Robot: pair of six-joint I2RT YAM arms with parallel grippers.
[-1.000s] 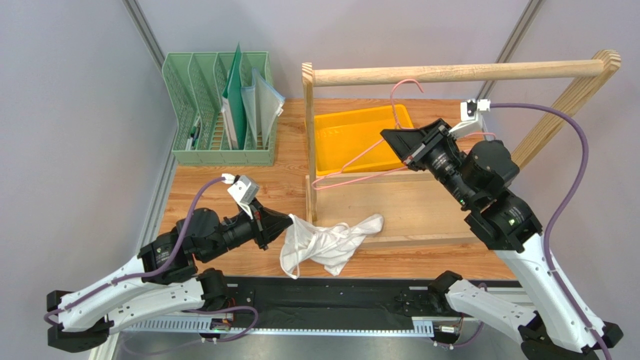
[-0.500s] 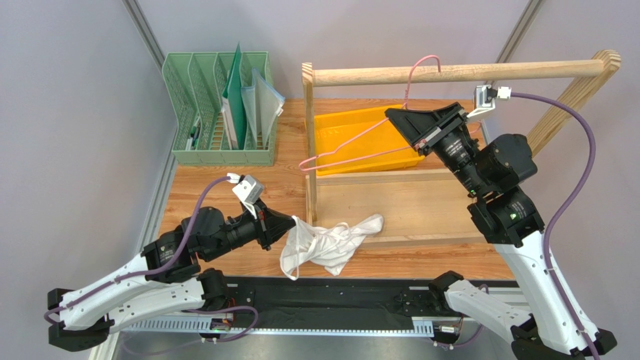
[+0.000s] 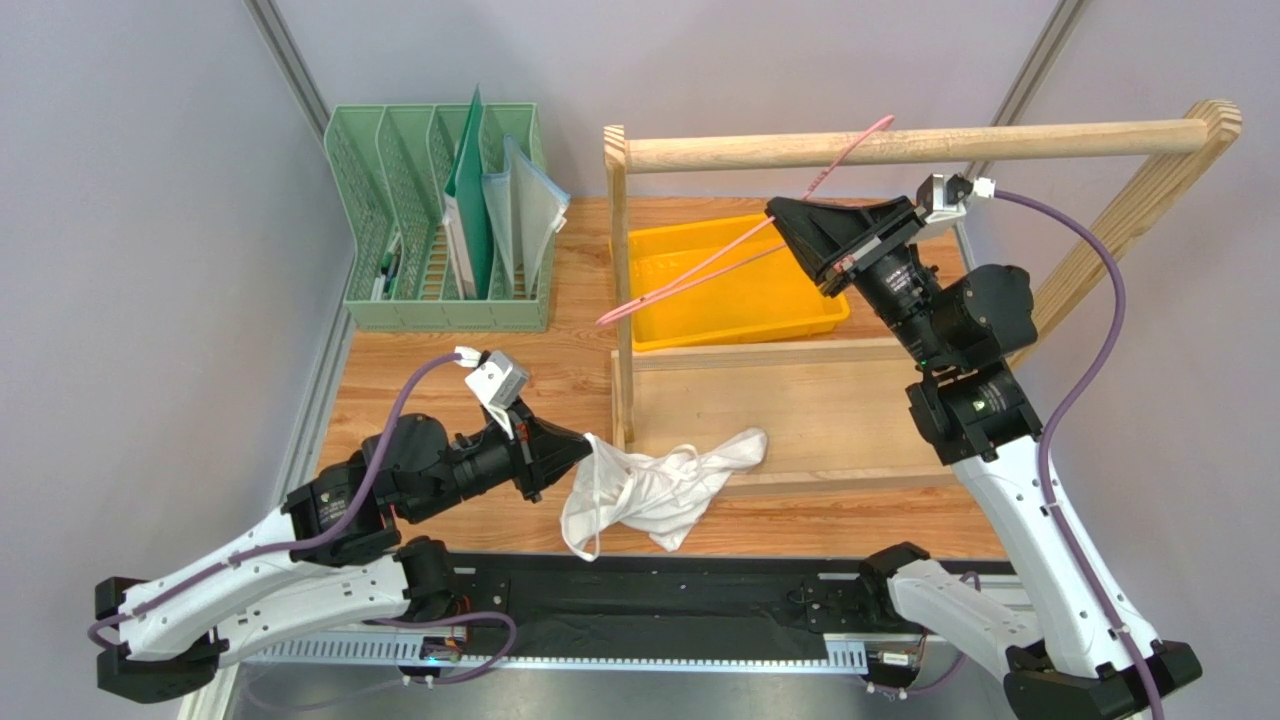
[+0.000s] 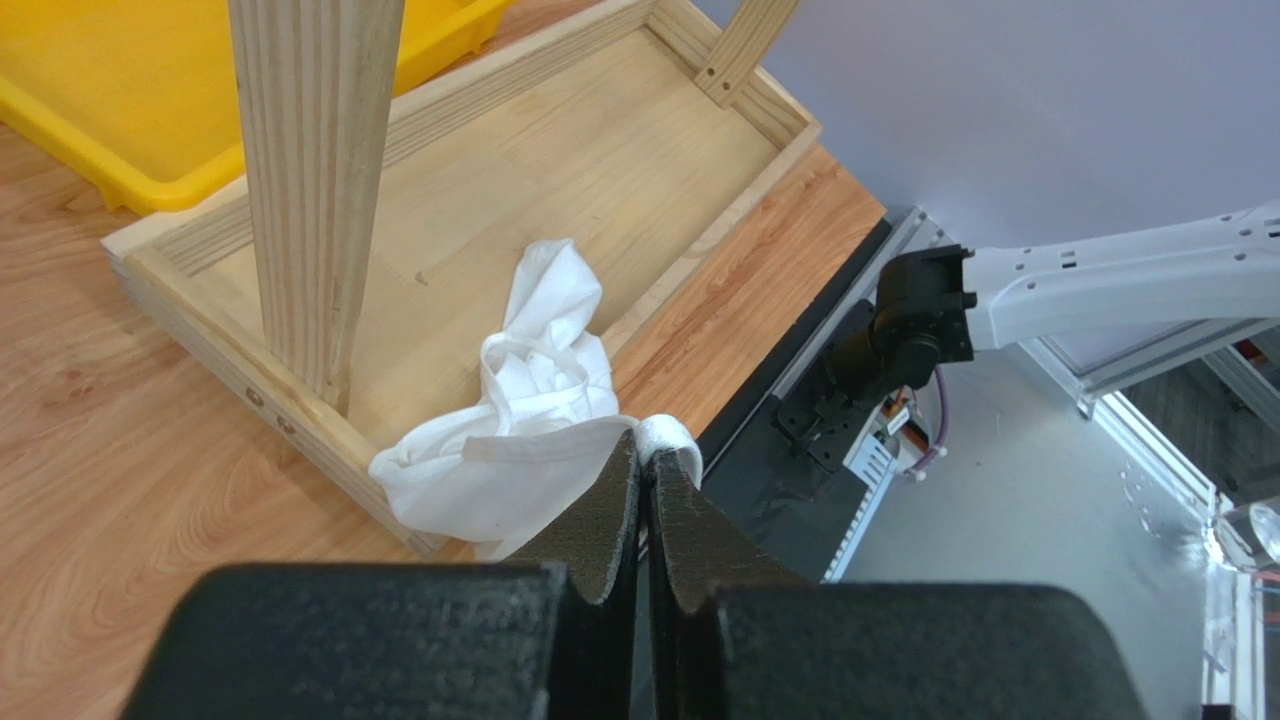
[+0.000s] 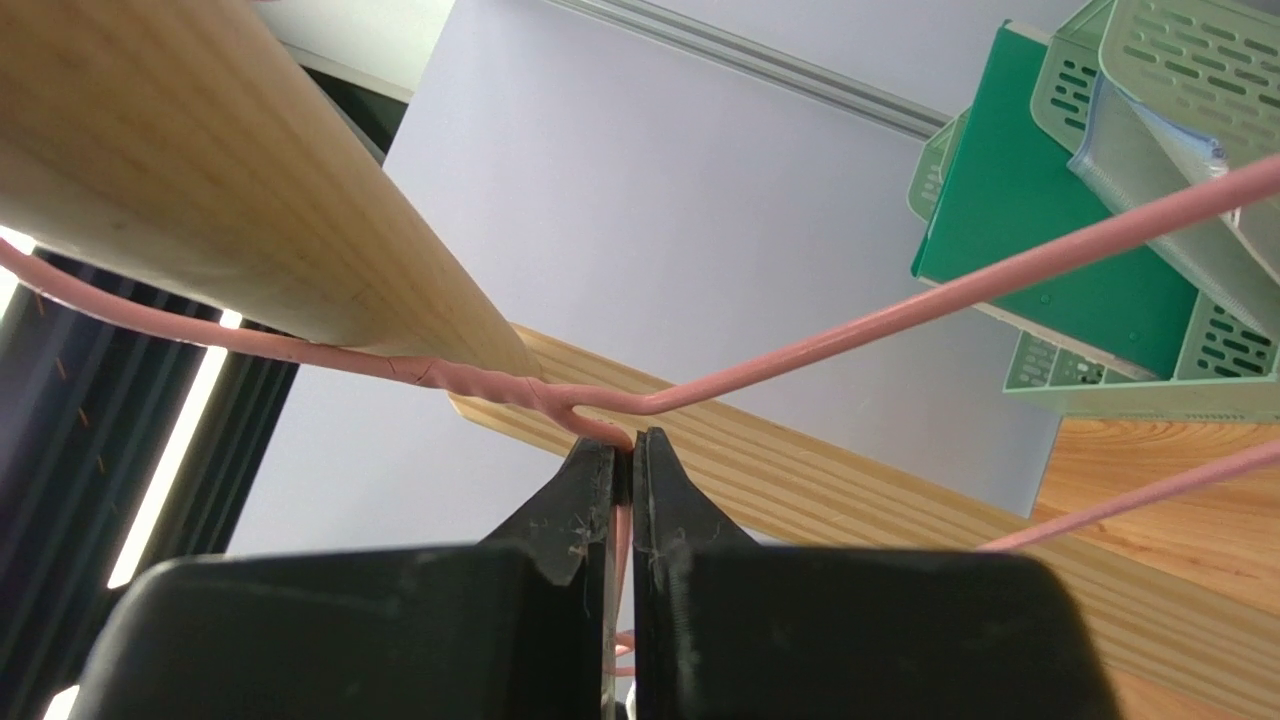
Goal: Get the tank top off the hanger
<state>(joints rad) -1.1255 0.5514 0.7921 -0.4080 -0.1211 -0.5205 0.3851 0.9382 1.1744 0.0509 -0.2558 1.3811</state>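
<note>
The white tank top (image 3: 661, 488) lies crumpled over the front edge of the wooden base tray, off the hanger; it also shows in the left wrist view (image 4: 526, 405). My left gripper (image 3: 583, 447) is shut on an edge of the tank top (image 4: 669, 440). The pink wire hanger (image 3: 706, 263) is bare and held up at the wooden rail (image 3: 917, 146), its hook over the rail. My right gripper (image 3: 784, 219) is shut on the hanger just below the hook; in the right wrist view the wire (image 5: 842, 338) runs out from the gripper (image 5: 624, 444).
A wooden rail frame with a post (image 3: 616, 285) stands on a shallow wooden base tray (image 3: 781, 413). A yellow tray (image 3: 729, 278) sits behind it. A green file rack (image 3: 443, 218) with folders stands at the back left.
My right gripper has lifted the hanger a little higher at the rail, hook now over it. The left gripper and the tank top have stayed put.
</note>
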